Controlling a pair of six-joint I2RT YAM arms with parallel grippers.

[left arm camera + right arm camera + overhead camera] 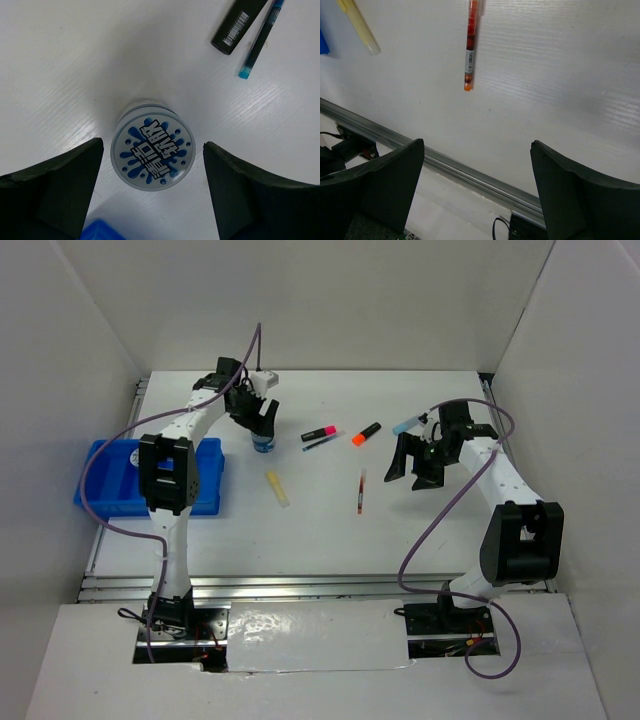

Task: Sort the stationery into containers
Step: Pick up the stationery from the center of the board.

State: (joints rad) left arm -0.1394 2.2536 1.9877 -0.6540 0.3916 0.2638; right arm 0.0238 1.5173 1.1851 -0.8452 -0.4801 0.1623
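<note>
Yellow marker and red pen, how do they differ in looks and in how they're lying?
The yellow marker is pale and thick; the red pen is thin, with a barcode label. In the top view the marker lies slanted, far end leaning left; the pen runs almost straight up and down. The marker is nearer the blue tray. Both lie flat on the white table, outside the tray.

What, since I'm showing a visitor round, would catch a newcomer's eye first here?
The bright blue tray at the white table's left edge stands out most. Next, the left gripper hovers open over a round blue-white tub, jaws either side without touching, with a red pen lying loose mid-table.
</note>
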